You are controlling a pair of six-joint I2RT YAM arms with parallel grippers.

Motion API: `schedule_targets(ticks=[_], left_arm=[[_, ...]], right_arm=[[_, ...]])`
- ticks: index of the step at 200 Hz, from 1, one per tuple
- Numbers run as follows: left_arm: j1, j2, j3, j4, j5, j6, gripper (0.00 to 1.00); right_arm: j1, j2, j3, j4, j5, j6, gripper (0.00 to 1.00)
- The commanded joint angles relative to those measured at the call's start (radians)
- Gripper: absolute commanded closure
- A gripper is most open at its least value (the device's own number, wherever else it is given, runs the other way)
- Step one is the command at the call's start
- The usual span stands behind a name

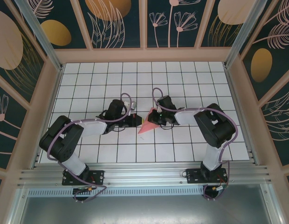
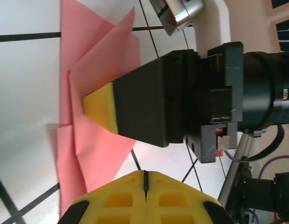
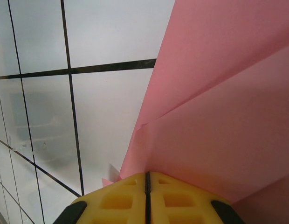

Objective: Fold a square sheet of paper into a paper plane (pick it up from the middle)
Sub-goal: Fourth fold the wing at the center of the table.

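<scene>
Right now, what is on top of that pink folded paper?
The right arm's fingers, shut, rest their yellow tip on the pink folded paper near its middle fold. The patch of paper under that tip is covered, so its creases there cannot be seen.

Folded sheet (image 1: pixel 147 125): on the counter (image 1: pixel 191 79), near its middle, between the two end effectors.
Left end effector (image 1: pixel 136 121): just left of the sheet, at its edge.
Right end effector (image 1: pixel 154 122): at the sheet's right side, tip over the folded layers.
</scene>
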State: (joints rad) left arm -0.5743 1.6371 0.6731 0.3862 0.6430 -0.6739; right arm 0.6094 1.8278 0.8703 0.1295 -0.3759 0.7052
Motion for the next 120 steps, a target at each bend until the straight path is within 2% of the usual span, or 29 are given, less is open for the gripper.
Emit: schedule_targets(ticks=[1, 82, 120], left_arm=[[-0.007, 0.031, -0.018, 0.014, 0.080, -0.016, 0.99], [-0.034, 0.147, 0.010, 0.006, 0.048, 0.024, 0.99], [-0.034, 0.158, 0.035, -0.086, -0.051, 0.091, 0.99]], right_arm=[[-0.004, 0.038, 0.008, -0.051, 0.030, -0.017, 0.89], [-0.004, 0.034, 0.006, -0.057, 0.032, -0.017, 0.89], [-0.004, 0.033, 0.005, -0.057, 0.030, -0.018, 0.89]])
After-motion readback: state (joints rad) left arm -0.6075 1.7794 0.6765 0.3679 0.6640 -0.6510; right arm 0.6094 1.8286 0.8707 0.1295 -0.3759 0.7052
